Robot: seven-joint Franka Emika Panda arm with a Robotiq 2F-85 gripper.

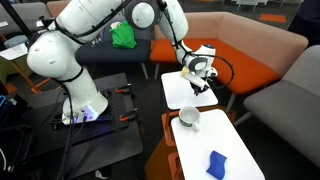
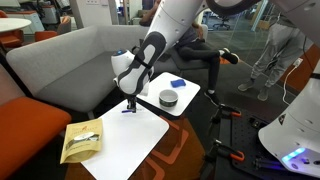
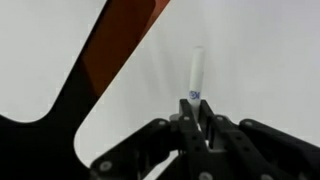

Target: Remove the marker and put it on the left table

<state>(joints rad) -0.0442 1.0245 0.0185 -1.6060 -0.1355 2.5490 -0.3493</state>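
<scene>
My gripper (image 3: 194, 106) is shut on the marker (image 3: 197, 68), a thin pale stick with a blue mark that pokes out past the fingertips. In both exterior views the gripper (image 1: 198, 82) (image 2: 129, 101) hangs just above the left table (image 1: 178, 96) (image 2: 135, 145), a small white squarish top with an orange-brown frame. A bluish tip of the marker (image 2: 127, 109) shows below the fingers, close to the table top. The white mug (image 1: 187, 118) (image 2: 168, 98) stands on the neighbouring longer white table (image 1: 235, 150), away from the gripper.
A flat blue pad (image 1: 216, 163) (image 2: 178, 83) lies on the mug's table. A yellowish bag (image 2: 80, 140) lies on the left table's near end. Grey and orange sofas (image 1: 240, 55) ring the tables. The robot base (image 1: 80, 105) stands beside them.
</scene>
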